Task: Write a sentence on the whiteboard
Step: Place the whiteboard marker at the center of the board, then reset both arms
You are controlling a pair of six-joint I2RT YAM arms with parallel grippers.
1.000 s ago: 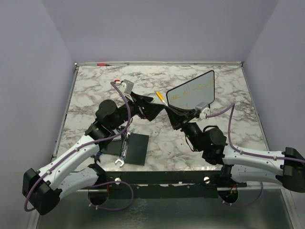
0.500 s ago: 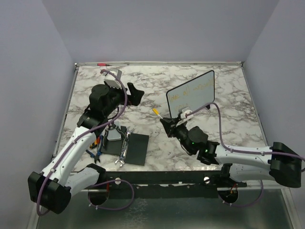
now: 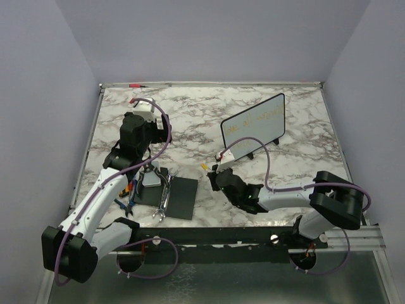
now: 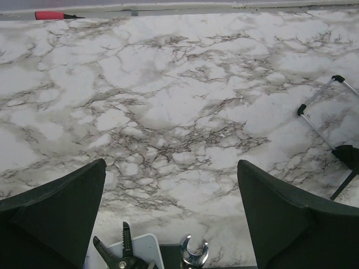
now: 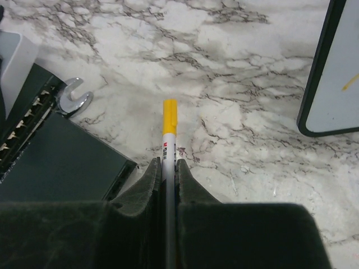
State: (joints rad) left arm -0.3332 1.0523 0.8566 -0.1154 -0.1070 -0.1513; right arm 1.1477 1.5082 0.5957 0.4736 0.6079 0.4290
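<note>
The whiteboard point(image 3: 253, 126) stands propped at the back right of the marble table, and its black-framed corner point(image 5: 331, 73) shows at the right of the right wrist view. The sentence point(image 3: 258, 119) runs across it in faint yellow lettering; one yellow stroke point(image 5: 350, 82) shows up close. My right gripper point(image 3: 215, 172) point(image 5: 168, 165) sits low, in front and to the left of the board, shut on a white marker with a yellow end point(image 5: 169, 126) that points left, away from the board. My left gripper point(image 3: 159, 130) point(image 4: 171, 190) hangs open and holds nothing over the left half of the table.
A flat black pad point(image 3: 180, 196) point(image 5: 56, 162) lies near the front edge, with a wrench point(image 3: 161, 202) point(image 4: 193, 255), pliers point(image 3: 130, 193) and a small white block point(image 3: 152, 178) beside it. A red-handled screwdriver point(image 3: 135, 85) point(image 4: 53, 15) lies at the far edge.
The right arm has drawn back from the whiteboard toward the near edge, still holding the marker. The left arm has swung back to the left, away from the middle.
</note>
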